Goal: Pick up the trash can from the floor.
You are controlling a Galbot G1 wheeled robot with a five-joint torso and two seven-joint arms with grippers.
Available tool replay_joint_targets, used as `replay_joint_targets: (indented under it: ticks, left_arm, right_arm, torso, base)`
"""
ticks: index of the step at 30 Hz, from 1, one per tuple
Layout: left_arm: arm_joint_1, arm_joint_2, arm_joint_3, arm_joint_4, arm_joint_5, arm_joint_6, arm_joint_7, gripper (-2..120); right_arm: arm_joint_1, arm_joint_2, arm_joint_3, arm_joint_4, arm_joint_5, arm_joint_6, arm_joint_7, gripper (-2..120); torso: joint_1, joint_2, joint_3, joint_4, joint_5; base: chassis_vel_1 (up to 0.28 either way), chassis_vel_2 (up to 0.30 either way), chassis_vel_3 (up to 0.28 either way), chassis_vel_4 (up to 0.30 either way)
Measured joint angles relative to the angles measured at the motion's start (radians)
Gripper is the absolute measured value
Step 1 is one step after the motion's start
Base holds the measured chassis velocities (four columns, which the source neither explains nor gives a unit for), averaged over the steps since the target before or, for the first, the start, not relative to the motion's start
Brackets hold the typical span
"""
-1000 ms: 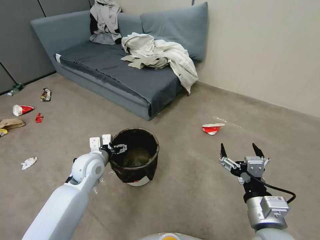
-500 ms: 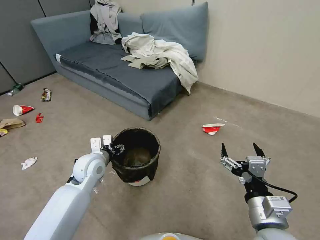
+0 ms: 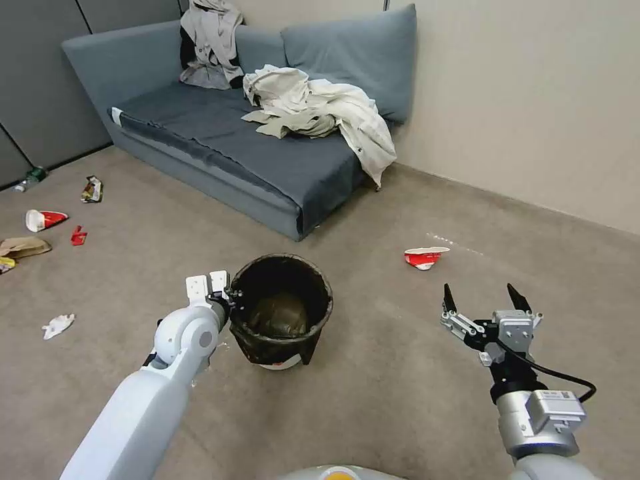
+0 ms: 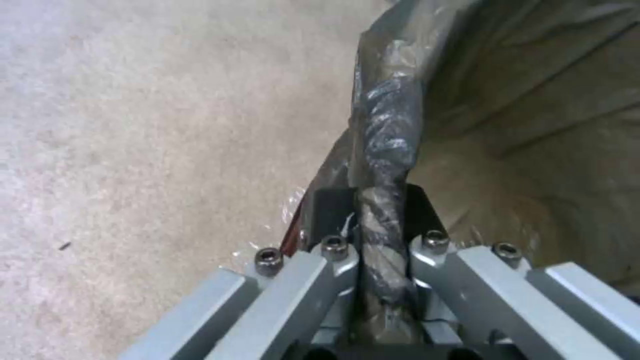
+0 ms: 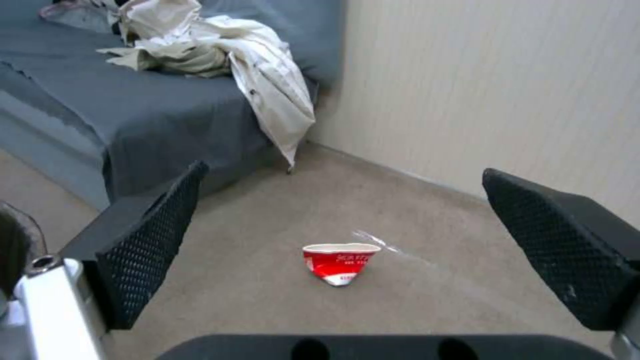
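The trash can [image 3: 281,311], a small round white plastic bin lined with a dark brownish-black bag folded over its rim, is on the beige-grey matte floor [image 3: 373,393] in front of the grey-blue sofa [image 3: 220,133], near the middle of the head view. Only a sliver of white plastic shows at its base; the bag covers the rest of the wall. Whether the base rests flat on the floor cannot be told from the head view, since the folded bag hangs low around it.

The left gripper [image 3: 233,301] is at the near-left part of the rim, its fingers largely hidden behind the white wrist and the bag's fold. In the left wrist view the left gripper [image 4: 380,220] is closed tight on the bag-covered rim [image 4: 387,150], one dark pad [image 4: 328,210] on the outside and the other inside the can. The can's bottom is hard to make out, just a dim brownish bag surface.

The right gripper [image 3: 481,301] hangs above bare floor well to the right of the can, its black fingers [image 5: 150,250] spread wide and holding nothing. Between them, farther off, lies a crumpled red-and-white paper cup [image 5: 340,262] on the floor near the beige wall [image 3: 533,100].

A pale rumpled garment [image 3: 320,113] drapes over the sofa's edge. More litter lies at the far left, partly cut off by the frame edge.
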Motion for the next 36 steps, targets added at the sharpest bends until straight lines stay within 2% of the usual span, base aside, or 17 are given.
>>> replay_joint_targets:
  ticks: [4, 6, 7, 11, 12, 16, 18, 20, 21, 24, 28, 36]
  left_arm:
    - [0.033, 0.013, -0.027, -0.04, -0.007, -0.071, 0.008, 1]
    - [0.058, 0.025, -0.055, -0.07, -0.015, -0.132, 0.049, 1]
    - [0.058, 0.025, -0.055, -0.07, -0.015, -0.132, 0.049, 1]
    - [0.115, 0.059, -0.109, -0.146, -0.001, -0.209, 0.152, 1]
    - [0.115, 0.059, -0.109, -0.146, -0.001, -0.209, 0.152, 1]
    - [0.169, 0.085, -0.132, -0.228, 0.054, -0.26, 0.234, 1]
    - [0.172, 0.086, -0.133, -0.234, 0.057, -0.262, 0.237, 1]
    - [0.204, 0.089, -0.131, -0.3, 0.089, -0.268, 0.247, 1]
    - [0.204, 0.089, -0.131, -0.3, 0.089, -0.268, 0.247, 1]
    - [0.244, 0.096, -0.127, -0.367, 0.135, -0.268, 0.25, 1]
    - [0.273, 0.096, -0.133, -0.405, 0.162, -0.265, 0.248, 1]
    - [0.315, 0.063, -0.136, -0.431, 0.189, -0.263, 0.235, 1]
  right_arm:
    - [0.003, -0.002, 0.0, -0.004, 0.001, -0.001, 0.001, 100]
    - [0.006, -0.002, -0.002, -0.008, 0.001, -0.002, 0.001, 100]
    - [0.006, -0.002, -0.002, -0.008, 0.001, -0.002, 0.001, 100]
    - [0.01, -0.003, -0.003, -0.009, 0.002, -0.002, 0.002, 100]
    - [0.01, -0.003, -0.003, -0.009, 0.002, -0.002, 0.002, 100]
    - [0.022, -0.005, 0.001, -0.013, 0.009, -0.007, 0.005, 100]
    - [0.023, -0.005, 0.001, -0.013, 0.01, -0.007, 0.005, 100]
    - [0.027, -0.003, 0.001, -0.014, 0.01, -0.009, 0.005, 100]
    - [0.027, -0.003, 0.001, -0.014, 0.01, -0.009, 0.005, 100]
    - [0.027, -0.001, 0.003, -0.014, 0.011, -0.009, 0.006, 100]
    - [0.028, 0.001, 0.007, -0.013, 0.012, -0.009, 0.007, 100]
    - [0.028, 0.01, 0.007, -0.011, 0.01, -0.009, 0.007, 100]
  torso:
    - [0.0, 0.0, 0.0, 0.0001, 0.0]
    - [0.0, 0.0, 0.0, 0.0001, 0.0001]
    - [0.0, 0.0, 0.0, 0.0001, 0.0001]
    - [0.0, 0.0, 0.0, 0.0001, 0.0001]
    - [0.0, 0.0, 0.0, 0.0001, 0.0001]
    - [0.0, 0.0, 0.0, 0.0001, 0.0001]
    - [0.0, 0.0, 0.0, 0.0001, 0.0002]
    - [0.0, 0.0, 0.0, 0.0, 0.0001]
    - [0.0, 0.0, 0.0, 0.0, 0.0001]
    - [0.0, 0.0, 0.0, 0.0, 0.0001]
    - [0.0, 0.0, 0.0, 0.0, 0.0002]
    - [0.0, 0.0, 0.0, 0.0, 0.0001]
  base:
    - [0.0, 0.0, 0.0, 0.0]
    - [0.0, 0.0, 0.0, 0.0]
    - [0.0, 0.0, 0.0, 0.0]
    - [0.0, 0.0, 0.0, 0.0]
    - [0.0, 0.0, 0.0, 0.0]
    - [0.0, 0.0, 0.0, 0.0]
    - [0.0, 0.0, 0.0, 0.0]
    - [0.0, 0.0, 0.0, 0.0]
    - [0.0, 0.0, 0.0, 0.0]
    - [0.0, 0.0, 0.0, 0.0]
    - [0.0, 0.0, 0.0, 0.0]
    - [0.0, 0.0, 0.0, 0.0]
